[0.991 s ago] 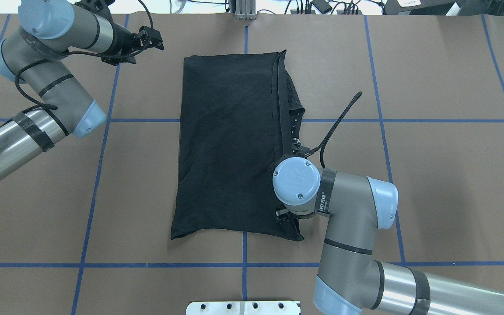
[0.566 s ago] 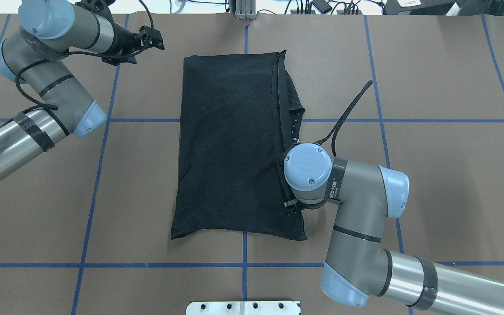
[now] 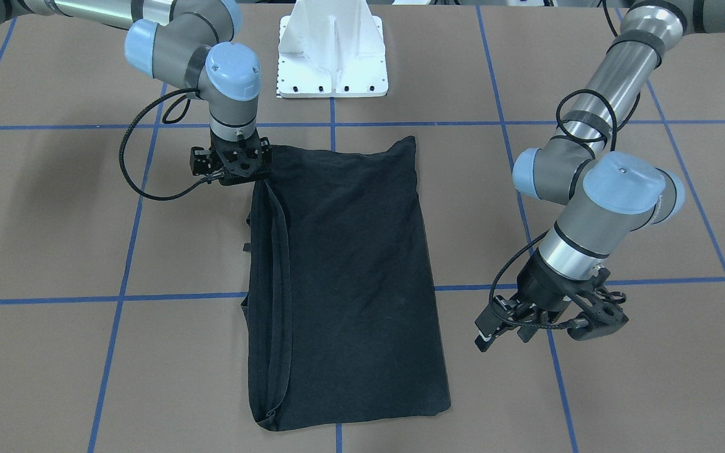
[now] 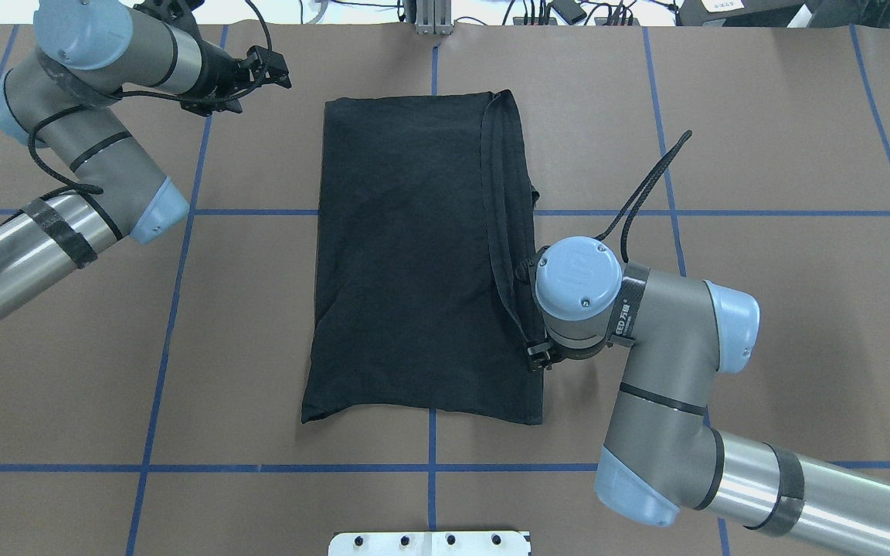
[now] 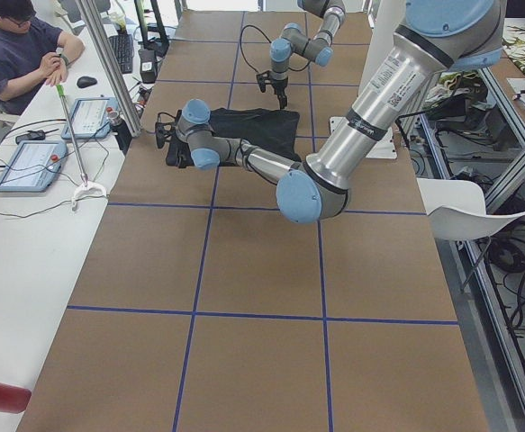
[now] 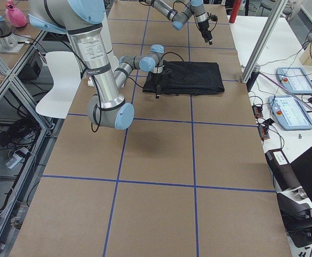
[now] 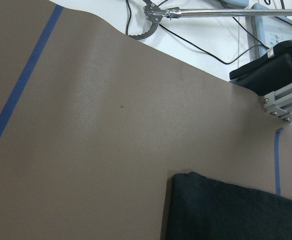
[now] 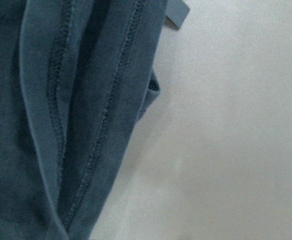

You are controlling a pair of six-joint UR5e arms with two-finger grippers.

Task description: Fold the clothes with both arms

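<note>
- T-shirt [image 4: 406, 255] lies folded lengthwise, 1 long rectangle on surface [image 4: 762, 154]; crosswise fold judged outstanding.
- At its edge: right hand [image 3: 240, 165]; left hand [image 3: 550, 319] well apart. Open or closed: both open.

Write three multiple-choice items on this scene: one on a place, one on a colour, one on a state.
1. Where is the left gripper?
A. over the middle of the T-shirt
B. over bare table beside the T-shirt
C. on the white pedestal

2. What colour are the tape lines on the table?
A. blue
B. red
C. yellow

3. How does the T-shirt lie?
A. in a crumpled heap
B. spread out with both sleeves open
C. folded into a long rectangle

Answers: 1 B, it hangs off the cloth, past one corner; 2 A, a blue grid crosses the brown surface; 3 C, straight edges, with layered hems along one side.
</note>
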